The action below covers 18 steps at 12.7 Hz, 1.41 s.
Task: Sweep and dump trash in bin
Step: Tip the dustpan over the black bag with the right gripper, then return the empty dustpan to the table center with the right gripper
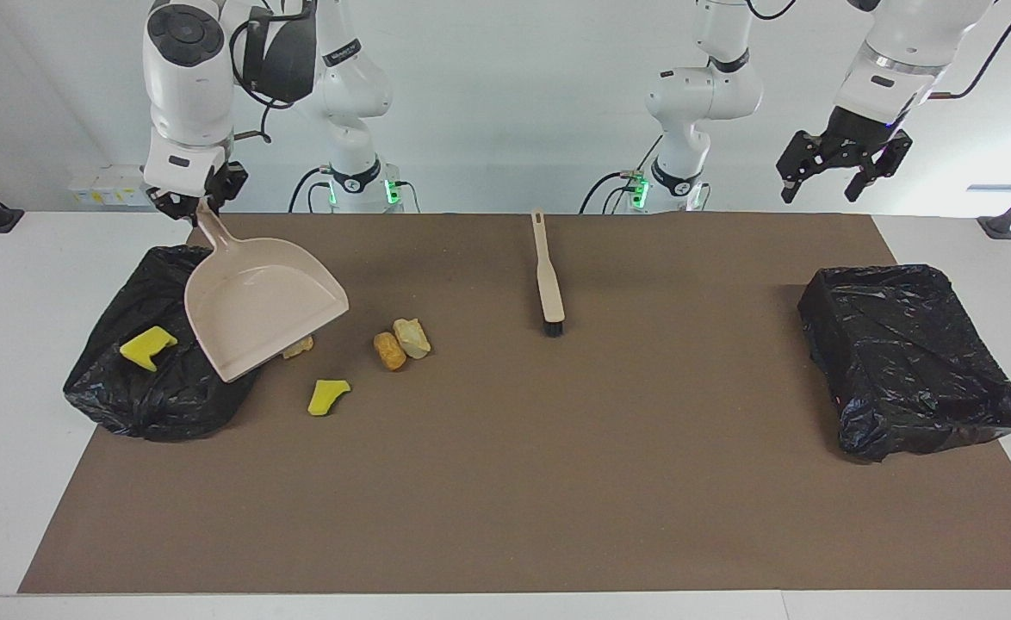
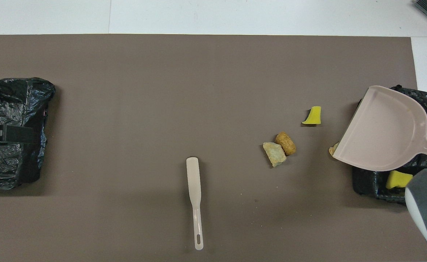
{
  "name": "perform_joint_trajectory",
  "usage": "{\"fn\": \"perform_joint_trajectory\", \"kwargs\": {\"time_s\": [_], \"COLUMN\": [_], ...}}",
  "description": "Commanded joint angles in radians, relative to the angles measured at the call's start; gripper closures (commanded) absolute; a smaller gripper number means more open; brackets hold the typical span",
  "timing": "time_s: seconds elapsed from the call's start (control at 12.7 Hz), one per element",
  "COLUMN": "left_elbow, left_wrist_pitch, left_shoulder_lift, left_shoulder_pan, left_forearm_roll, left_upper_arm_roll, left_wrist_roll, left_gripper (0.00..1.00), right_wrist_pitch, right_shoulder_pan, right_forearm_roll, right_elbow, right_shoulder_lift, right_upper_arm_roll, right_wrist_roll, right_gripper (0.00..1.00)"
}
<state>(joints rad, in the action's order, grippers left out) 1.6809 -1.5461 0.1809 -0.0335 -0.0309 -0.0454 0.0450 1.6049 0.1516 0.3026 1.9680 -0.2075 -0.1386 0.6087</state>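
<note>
My right gripper [image 1: 198, 204] is shut on the handle of the beige dustpan [image 1: 256, 310], which hangs tilted and empty over the edge of the black-bagged bin [image 1: 152, 405] at the right arm's end. Two yellow chunks lie in that bin. On the mat beside it lie a yellow chunk [image 1: 327, 397], an orange lump [image 1: 389, 350], a pale lump [image 1: 412, 337] and a small tan lump [image 1: 299, 346] partly under the pan's lip. The brush [image 1: 548, 275] lies alone mid-table. My left gripper [image 1: 824, 191] is open, raised at the left arm's end.
A second black-bagged bin [image 1: 910, 362] stands at the left arm's end of the brown mat [image 1: 557, 499]. In the overhead view the dustpan [image 2: 380, 134] covers part of the bin [image 2: 366, 182], and the brush [image 2: 195, 200] lies handle toward the robots.
</note>
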Motion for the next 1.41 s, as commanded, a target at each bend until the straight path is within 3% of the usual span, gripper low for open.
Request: {"fn": "perform_joint_trajectory", "kwargs": {"time_s": [0.0,0.24,0.55,0.86,1.02,1.34], "left_elbow": [-0.038,-0.03,-0.027,-0.024,-0.024,-0.024], "left_wrist_pitch": [0.038,0.024,-0.002,0.013,0.02,0.02], "left_shoulder_lift": [-0.012,-0.011,-0.011,-0.009,-0.009,-0.009], "left_shoulder_pan": [0.009,0.01,0.014,0.015,0.014,0.013], "left_forearm_roll": [-0.024,0.02,0.04,0.037,0.037,0.037], "left_upper_arm_roll": [-0.005,-0.005,-0.004,-0.001,-0.001,-0.001], "left_wrist_roll": [-0.008,0.006,0.019,0.013,0.015,0.015], "left_gripper": [0.0,0.0,0.0,0.0,0.0,0.0], "right_wrist_pitch": [-0.034,-0.004,0.075,0.255,0.355,0.421], "right_shoulder_pan": [-0.065,-0.147,-0.289,-0.426,-0.481,-0.567], "right_forearm_roll": [-0.105,-0.268,-0.367,-0.398,-0.395,-0.384], "right_elbow": [-0.018,-0.041,-0.124,-0.196,-0.224,-0.412], "right_shoulder_lift": [0.016,0.074,0.201,0.361,0.443,0.663], "right_upper_arm_roll": [-0.007,-0.009,-0.009,-0.009,-0.009,-0.007], "right_wrist_roll": [-0.232,-0.484,-0.768,-1.021,-1.043,-1.193], "right_gripper": [1.0,1.0,1.0,1.0,1.0,1.0]}}
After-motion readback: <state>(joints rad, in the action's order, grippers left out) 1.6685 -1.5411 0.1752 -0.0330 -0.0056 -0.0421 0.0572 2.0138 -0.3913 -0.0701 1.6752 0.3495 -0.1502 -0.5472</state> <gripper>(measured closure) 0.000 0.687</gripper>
